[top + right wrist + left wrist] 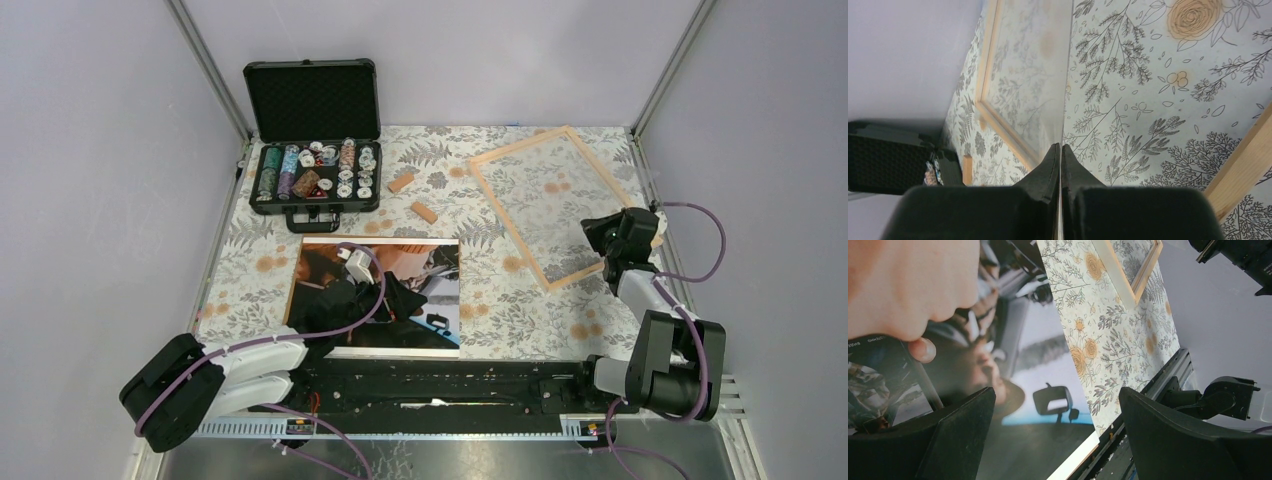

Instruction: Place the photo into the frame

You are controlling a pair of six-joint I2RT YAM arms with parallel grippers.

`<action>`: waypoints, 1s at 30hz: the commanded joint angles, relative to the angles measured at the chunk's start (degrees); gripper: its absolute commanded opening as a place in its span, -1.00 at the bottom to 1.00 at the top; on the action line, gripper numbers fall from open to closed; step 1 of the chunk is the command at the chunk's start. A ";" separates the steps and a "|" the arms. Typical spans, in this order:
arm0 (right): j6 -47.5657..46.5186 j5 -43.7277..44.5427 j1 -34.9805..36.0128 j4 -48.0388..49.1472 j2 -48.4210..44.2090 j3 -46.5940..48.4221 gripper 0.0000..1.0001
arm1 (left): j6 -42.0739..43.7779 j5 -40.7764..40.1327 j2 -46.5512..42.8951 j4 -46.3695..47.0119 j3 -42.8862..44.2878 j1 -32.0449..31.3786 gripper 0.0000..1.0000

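Note:
The photo [432, 330], a dark print with a white near edge, lies flat on the flowered table near its front edge. My left gripper [395, 297] hovers low over it, open, with the print's near right corner [1083, 450] showing between its wide fingers [1056, 395]. The frame [520, 150] of pale wooden strips lies at the back right; three strips show in the right wrist view. My right gripper [602, 240] is at the frame's near right side, shut [1061, 147] on a thin clear pane [1066, 75] seen edge-on.
An open black case [315, 170] of chips stands at the back left. Two small wooden blocks [401, 182] [424, 212] lie between the case and the frame. Grey walls close in the sides and back. A metal rail [450, 380] runs along the near edge.

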 commanded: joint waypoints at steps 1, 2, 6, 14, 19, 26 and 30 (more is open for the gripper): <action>2.25 2.70 -1.53 5.04 0.43 -0.70 -1.00 | 0.35 0.44 0.54 4.07 -0.56 -0.26 0.97; 2.73 3.02 -1.64 5.19 0.44 -0.97 -1.00 | 0.35 0.53 0.91 3.99 -0.42 -0.25 0.97; 3.81 4.11 -1.75 6.23 0.96 -2.04 -1.00 | 0.52 0.82 1.86 3.70 0.23 -0.11 0.97; 5.47 5.63 -1.83 7.32 0.19 -4.31 -1.00 | 0.44 0.63 2.69 3.54 0.62 -0.11 0.97; 6.80 6.31 -1.83 8.29 -0.21 -6.53 -1.00 | 0.44 0.71 2.79 3.46 0.69 -0.17 0.97; 7.76 6.38 -1.83 9.11 -1.39 -8.42 -1.00 | 0.35 0.53 3.04 3.24 0.78 -0.15 0.97; 8.25 6.41 -1.83 9.16 -2.12 -9.17 -1.00 | 0.26 0.54 3.08 3.37 0.78 -0.14 0.98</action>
